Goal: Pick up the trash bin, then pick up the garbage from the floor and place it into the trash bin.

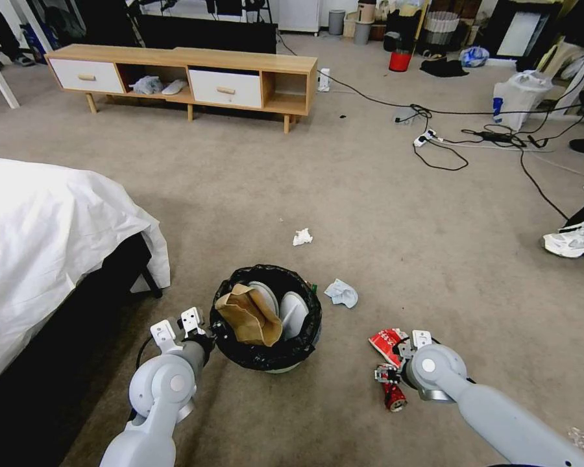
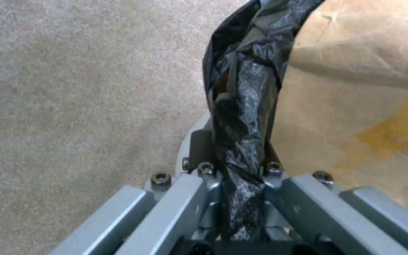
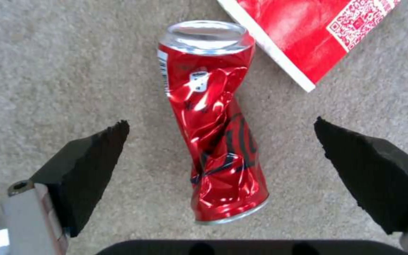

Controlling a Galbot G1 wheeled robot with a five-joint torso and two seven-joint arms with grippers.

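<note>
The trash bin (image 1: 240,285), white with a black bag over its rim (image 2: 242,88), sits low in the middle of the head view. It holds a crumpled brown paper bag (image 1: 250,316) (image 2: 355,113) and pale plastic pieces. My left gripper (image 1: 209,337) (image 2: 239,173) is shut on the bin's left rim. A crushed red can (image 1: 394,395) (image 3: 213,141) lies on the carpet floor (image 1: 370,214), between the fingers of my open right gripper (image 1: 388,379) (image 3: 219,125), untouched. A red-and-white carton (image 1: 387,342) (image 3: 317,32) lies just beyond it. Two white tissues (image 1: 302,237) (image 1: 342,293) lie past the bin.
A bed with a white sheet (image 1: 45,227) stands close on the left. A wooden cabinet (image 1: 182,78) lines the far side. Black cables (image 1: 448,136), a large white plastic bag (image 1: 519,97) and a white shoe (image 1: 574,239) lie to the right.
</note>
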